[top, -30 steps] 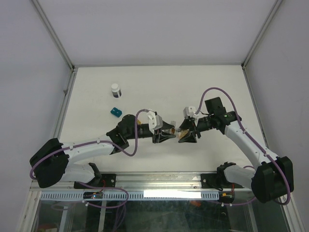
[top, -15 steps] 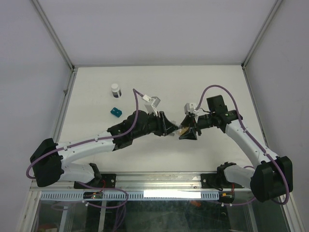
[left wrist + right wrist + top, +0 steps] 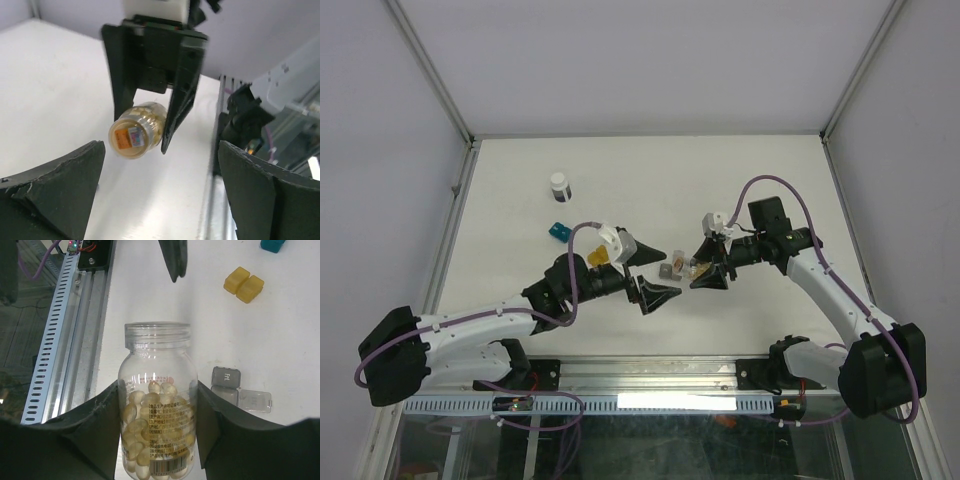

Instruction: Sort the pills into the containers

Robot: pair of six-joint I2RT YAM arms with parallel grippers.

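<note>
Left gripper (image 3: 655, 275): jaws spread wide, nothing in them. It is nearest the bases and faces the right gripper across a small gap.

Right gripper (image 3: 708, 272): clamped on the clear pill bottle (image 3: 157, 410), one finger on each side of the body. The bottle has no cap. It is about half full of pale yellow pills, and its threaded mouth points away from the right wrist, towards the left gripper. Left wrist view shows the bottle centred between the left fingers but well ahead of them, not touching.

Gray container (image 3: 672, 267): on the table (image 3: 650, 170) between the two grippers, just beside the bottle. A clear flap lies flat next to it. Neither gripper touches it.

Amber-yellow container (image 3: 243, 284): farther out, close by the left wrist, partly hidden by it in the top view.

Teal container (image 3: 557, 231): beyond that, apart from both grippers.

Farthest is a small white-topped dark object (image 3: 559, 185), standing alone. Can't tell what it is.
</note>
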